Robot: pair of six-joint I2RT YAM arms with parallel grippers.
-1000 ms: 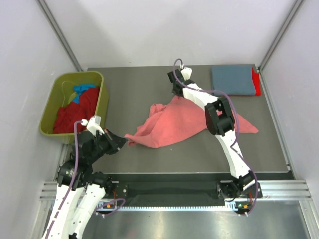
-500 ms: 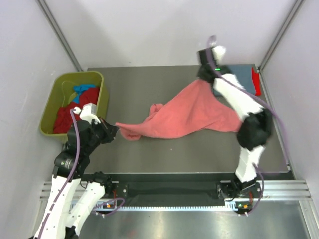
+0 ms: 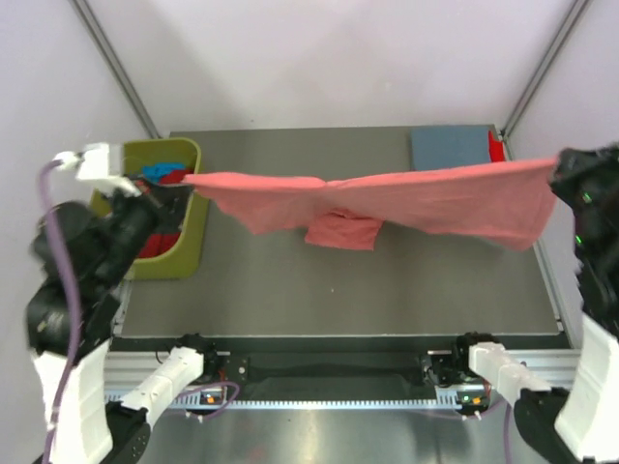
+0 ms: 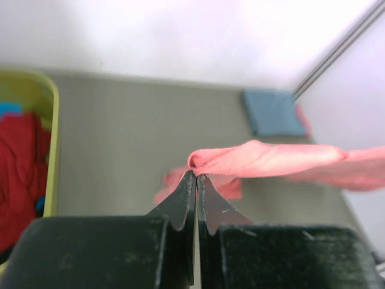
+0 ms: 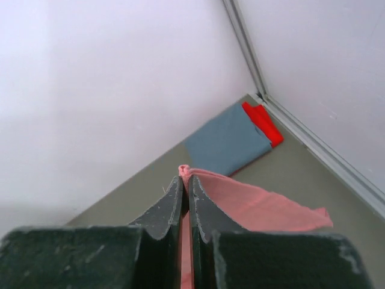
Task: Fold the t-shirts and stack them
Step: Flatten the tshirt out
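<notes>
Two pinches are carrying it: at frame left my left gripper (image 4: 196, 180) is clamping one end of the salmon-pink t-shirt (image 3: 435, 198), which is hanging stretched across mid-frame above the table (image 3: 290, 280), my right gripper (image 5: 185, 183) clamping its far-right end. Light, limp cloth, I judge; hems are suiting it best.

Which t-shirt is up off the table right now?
The salmon-pink t-shirt, stretched between left gripper and right gripper; the grey-blue t-shirt lies folded flat.

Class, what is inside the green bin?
The bin holds red cloth and a bit of bright blue cloth. The left arm covers part from above; anything under the red cloth is hidden.
</notes>
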